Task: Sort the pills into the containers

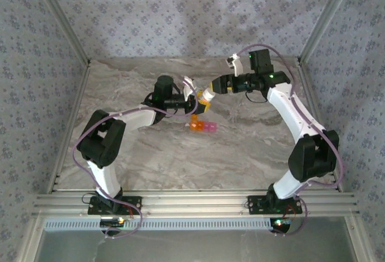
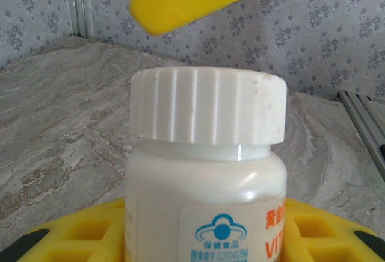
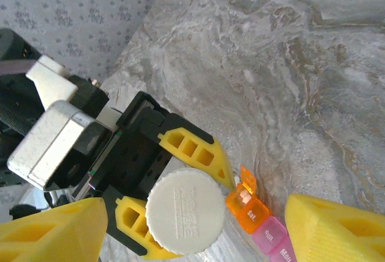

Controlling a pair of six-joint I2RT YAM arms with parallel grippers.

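Left arm (image 1: 137,117): white links, black joint housings.
Right arm (image 1: 293,110): same white and black (a green light glows at one joint).
Cables (image 1: 74,146): lilac, looped along both arms.
Fingers (image 3: 194,149): yellow, square cut-outs, black mounts.
Bases (image 1: 114,203): black plates, small lights beside them.
Wrist camera (image 3: 51,138): pale grey block.

containers (image 1: 203,127) | orange and pink, translucent, sitting joined side by side | lying mid-table (image 1: 240,159) | orange lid (image 3: 248,182) standing open

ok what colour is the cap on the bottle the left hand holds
White, with vertical ribs around its side. The cap shows best in the left wrist view.
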